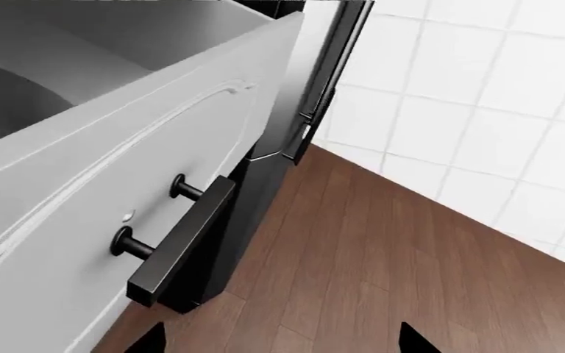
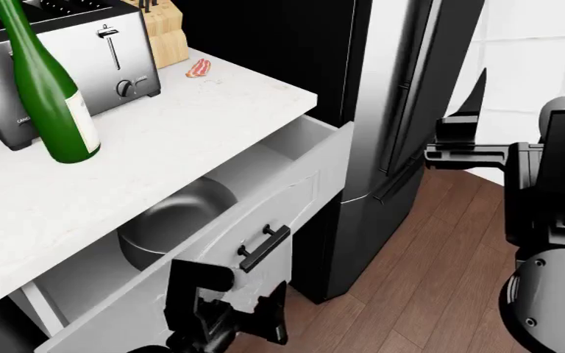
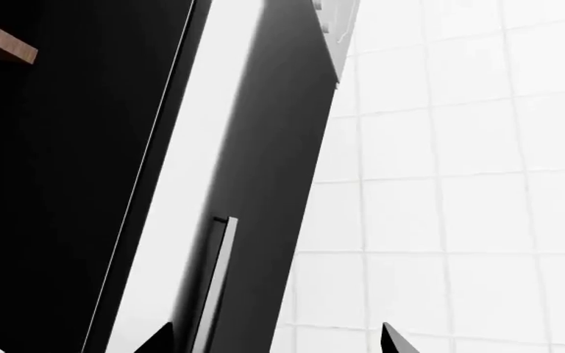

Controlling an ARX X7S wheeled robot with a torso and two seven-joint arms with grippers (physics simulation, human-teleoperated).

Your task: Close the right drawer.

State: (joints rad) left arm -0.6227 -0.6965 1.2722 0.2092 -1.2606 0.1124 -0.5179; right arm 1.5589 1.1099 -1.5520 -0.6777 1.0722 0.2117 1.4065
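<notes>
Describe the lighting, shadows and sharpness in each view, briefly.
Head view: even, soft light; the counter casts a shadow into the right drawer, where a dark bowl sits; bright reflection streak on the fridge. Left wrist view: sharp throughout, the black handle shading the drawer front. Right wrist view: hard contrast, near-black panel against white tiles; no blur anywhere.

The right drawer (image 2: 293, 193) has a panelled matt white front with a matt black bar handle (image 2: 264, 247); the bottle (image 2: 45, 84) is glossy green glass, the floor (image 1: 381, 272) brown wood.
</notes>
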